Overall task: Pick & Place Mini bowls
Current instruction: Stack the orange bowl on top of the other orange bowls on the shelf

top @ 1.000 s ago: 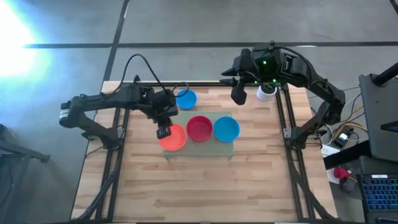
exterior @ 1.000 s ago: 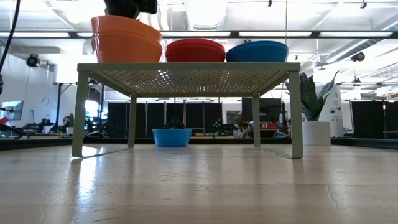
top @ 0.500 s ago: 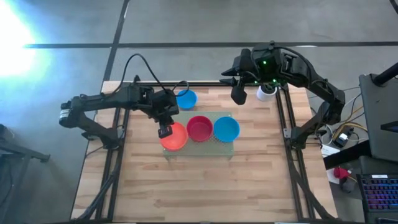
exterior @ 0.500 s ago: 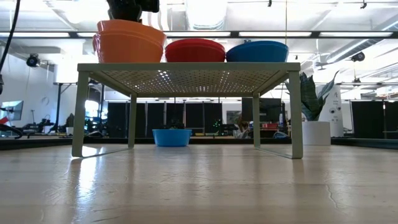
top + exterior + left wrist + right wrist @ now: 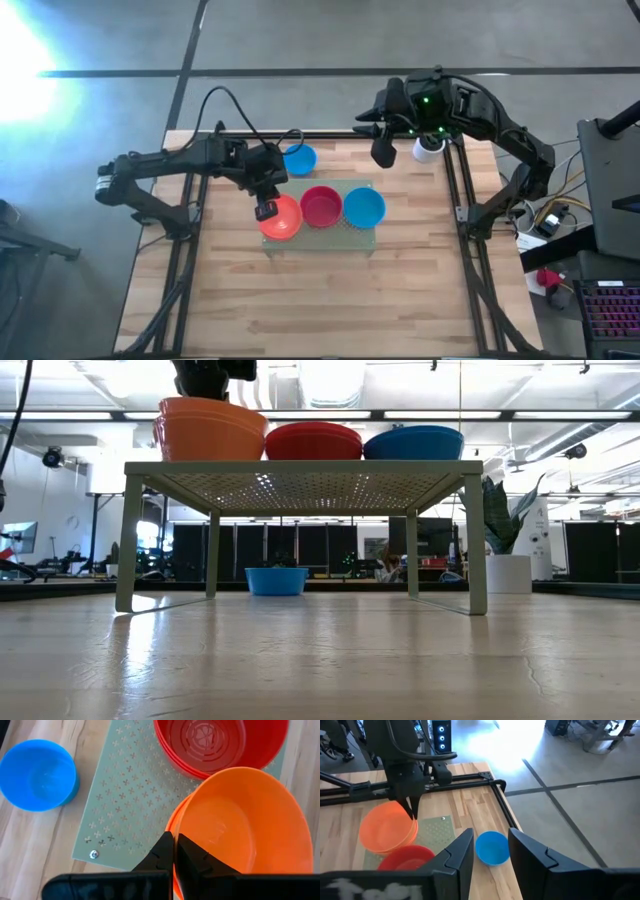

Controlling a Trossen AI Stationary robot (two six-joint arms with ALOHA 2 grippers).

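Three bowl stacks point(image 5: 322, 207) on the mat point(image 5: 362, 236) (one blue bowl point(image 5: 298, 159) apart).

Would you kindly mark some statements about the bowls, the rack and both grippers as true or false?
1. The left gripper is shut on the orange bowl's rim. True.
2. A blue bowl sits on the table beside the rack. True.
3. The right gripper holds a red bowl. False: it is open and empty, hovering near the white pot.
4. The rack carries only blue bowls. False: orange, red and blue ones sit on it.
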